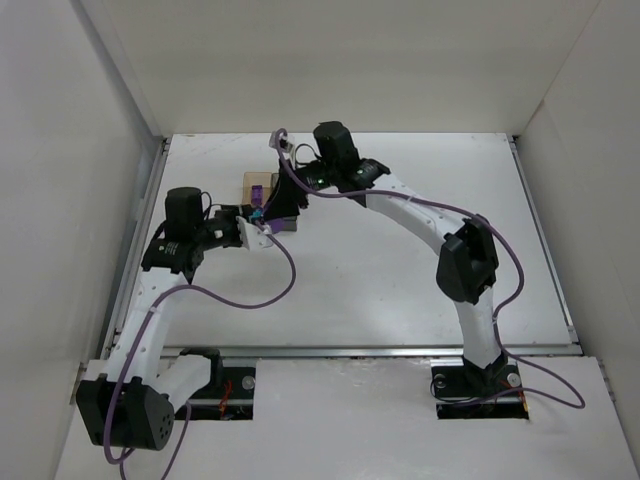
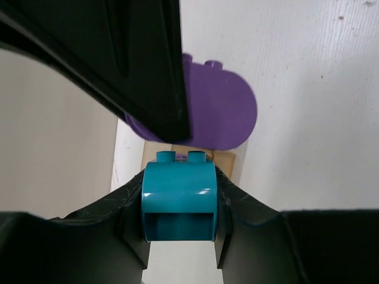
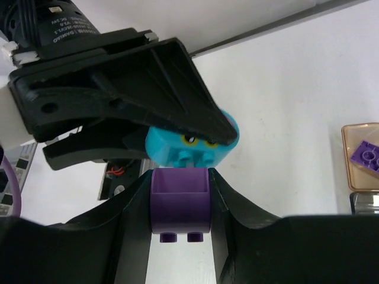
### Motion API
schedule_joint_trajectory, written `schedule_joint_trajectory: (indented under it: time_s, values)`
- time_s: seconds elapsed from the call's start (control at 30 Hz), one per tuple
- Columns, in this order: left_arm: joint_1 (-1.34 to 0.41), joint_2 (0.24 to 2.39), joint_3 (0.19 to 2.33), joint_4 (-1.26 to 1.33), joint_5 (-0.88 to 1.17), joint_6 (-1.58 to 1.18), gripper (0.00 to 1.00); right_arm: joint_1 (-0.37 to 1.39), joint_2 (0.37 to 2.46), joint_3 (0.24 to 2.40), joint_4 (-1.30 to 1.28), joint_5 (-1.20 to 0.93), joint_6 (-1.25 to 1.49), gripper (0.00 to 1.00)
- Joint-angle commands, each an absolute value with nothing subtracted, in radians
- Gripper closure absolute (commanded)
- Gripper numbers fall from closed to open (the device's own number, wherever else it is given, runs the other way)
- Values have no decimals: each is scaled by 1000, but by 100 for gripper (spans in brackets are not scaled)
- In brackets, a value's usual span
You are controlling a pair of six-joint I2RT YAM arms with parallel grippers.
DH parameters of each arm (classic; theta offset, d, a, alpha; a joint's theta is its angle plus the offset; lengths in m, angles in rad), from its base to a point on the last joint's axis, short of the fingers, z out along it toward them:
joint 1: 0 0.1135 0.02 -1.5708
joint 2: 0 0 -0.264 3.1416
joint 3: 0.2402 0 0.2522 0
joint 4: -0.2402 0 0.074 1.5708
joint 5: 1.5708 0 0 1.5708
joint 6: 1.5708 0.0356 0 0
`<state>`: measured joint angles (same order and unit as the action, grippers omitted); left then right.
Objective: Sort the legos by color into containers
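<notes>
Left pincer is clamped on a teal brick, one finger against each side. In the left wrist view the brick sits at lower centre of the frame, with two studs pointing up the frame and its hollow side facing the camera. Just above it, in the middle of the frame, is a purple brick with a rounded outline. A black finger of the other arm covers its left part. The teal studs reach the purple brick's lower edge; the two appear to touch, but whether they are locked together cannot be told.

Right pincer is clamped on that purple brick, low in the centre of the right wrist view, with its studs pointing down the frame. The teal brick sits directly on top of it there, under the left arm's black fingers, which reach in from the upper left.

At the right edge of that view an amber container stands on the white counter, with a second purple brick lying inside it. A strip of a greyer container shows just below the amber one.

From the top camera both pincers meet left of centre in the upper half of the frame, right beside the containers.
</notes>
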<state>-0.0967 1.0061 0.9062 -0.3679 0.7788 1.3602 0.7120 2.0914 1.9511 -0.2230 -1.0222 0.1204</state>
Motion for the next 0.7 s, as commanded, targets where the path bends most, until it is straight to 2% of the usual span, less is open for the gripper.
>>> schedule_joint_trajectory:
  time_s: [0.0,0.2,0.27,0.43,0.63,0.67]
  values:
    - [-98,994,930,-362,660,1257,100,683,2092,1957,-176,-1028,114,100]
    - [-69,983,847,-287,456,1070,100,641,2131,2002,-176,-957,138,100]
    - [-69,983,833,-258,393,1001,100,641,2158,2061,-167,-875,162,100]
    - [-57,994,810,-192,247,744,100,641,2327,2190,-28,-583,444,100]
    - [-48,962,788,-169,215,604,100,687,2447,2244,38,-321,592,100]
    - [-48,951,778,-169,225,604,100,687,2456,2253,47,-293,592,96]
